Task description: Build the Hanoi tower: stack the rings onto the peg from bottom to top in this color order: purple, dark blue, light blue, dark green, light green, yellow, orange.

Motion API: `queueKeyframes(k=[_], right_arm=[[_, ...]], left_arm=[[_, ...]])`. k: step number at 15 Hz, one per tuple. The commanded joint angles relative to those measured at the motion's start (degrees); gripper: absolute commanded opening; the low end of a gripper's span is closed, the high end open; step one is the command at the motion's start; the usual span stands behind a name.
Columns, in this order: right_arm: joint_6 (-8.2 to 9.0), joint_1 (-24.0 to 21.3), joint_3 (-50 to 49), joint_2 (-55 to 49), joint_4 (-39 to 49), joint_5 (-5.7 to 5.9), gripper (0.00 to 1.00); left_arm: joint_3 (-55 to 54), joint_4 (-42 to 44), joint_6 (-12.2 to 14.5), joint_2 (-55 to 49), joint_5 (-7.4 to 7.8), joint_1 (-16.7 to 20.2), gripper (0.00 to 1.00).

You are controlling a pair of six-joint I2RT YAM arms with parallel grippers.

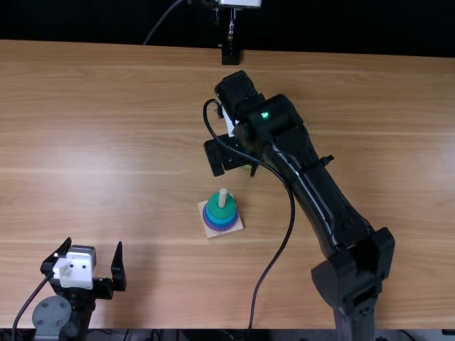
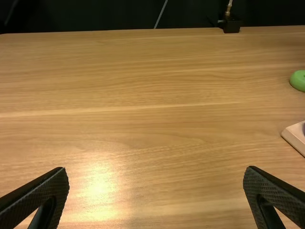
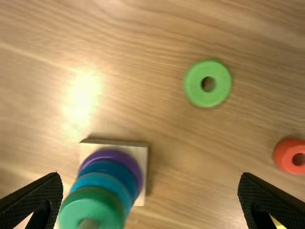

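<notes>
Counter (image 1: 128, 135) bright and fairly evenly lit in top view, overhead-type light, backdrop (image 1: 92, 21) near black, faint soft shadow on the wood beside the left arm (image 1: 53, 317), pale sheen streaks plus a small green light on the right arm (image 1: 313, 195). Left wrist view: whitish glare patch on the wood, soft-edged, rest of the surface evenly lit. Right wrist view: stronger, near-white glare spot on the wood, wood duller toward the corner farthest from it, soft shadow along the base (image 3: 141, 155) edge.
</notes>
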Motion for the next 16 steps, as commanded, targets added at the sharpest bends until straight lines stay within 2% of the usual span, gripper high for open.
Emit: queueKeyframes(k=[1,9,16], right_arm=[[0.23,-0.91,1.94,2.47,0.20,0.44,1.00],[0.23,-5.13,1.77,10.91,8.53,0.55,1.00],[0.13,-6.36,1.77,15.04,9.06,0.55,1.00]], left_arm=[[-6.44,-4.40,-0.32,-0.67,0.28,-0.45,1.00],[-6.44,-4.40,-0.32,-0.67,0.28,-0.45,1.00],[-6.44,-4.40,-0.32,-0.67,0.28,-0.45,1.00]])
